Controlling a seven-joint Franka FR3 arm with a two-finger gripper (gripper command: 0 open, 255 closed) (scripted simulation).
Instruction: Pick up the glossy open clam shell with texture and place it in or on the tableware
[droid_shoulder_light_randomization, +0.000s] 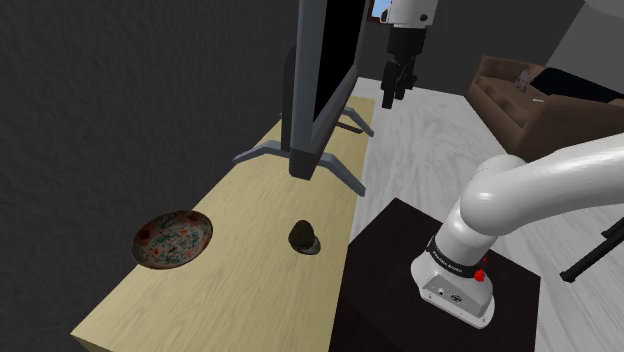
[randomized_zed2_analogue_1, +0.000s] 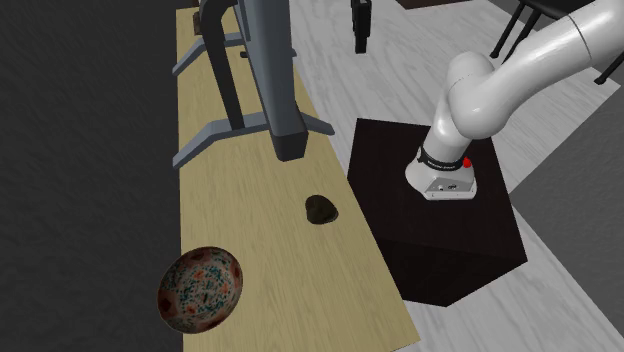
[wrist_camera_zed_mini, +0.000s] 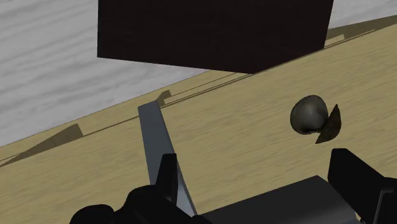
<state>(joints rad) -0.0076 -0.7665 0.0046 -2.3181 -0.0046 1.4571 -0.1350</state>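
The clam shell (droid_shoulder_light_randomization: 304, 238) is a small dark, glossy, open shell lying on the light wooden table (droid_shoulder_light_randomization: 230, 300), near the edge that faces the stand. It also lies at mid-table in the second exterior view (randomized_zed2_analogue_1: 320, 209). A patterned bowl (droid_shoulder_light_randomization: 172, 238) with red and teal markings rests further toward the shoulder view's left (randomized_zed2_analogue_1: 202, 287). My black gripper (droid_shoulder_light_randomization: 389, 96) hangs high, well away from the shell, beside the screen (randomized_zed2_analogue_1: 361, 38). In the wrist view the gripper (wrist_camera_zed_mini: 261, 188) is open with nothing between its fingers (wrist_camera_zed_mini: 167, 181), and the shell (wrist_camera_zed_mini: 313, 116) lies far ahead.
A large dark screen (droid_shoulder_light_randomization: 322, 70) on a grey splayed-leg stand (droid_shoulder_light_randomization: 300, 150) takes up the far half of the table; one leg (wrist_camera_zed_mini: 156, 140) runs under the gripper. The dark box stand (randomized_zed2_analogue_1: 440, 215) adjoins the table. A brown sofa (droid_shoulder_light_randomization: 520, 95) sits behind.
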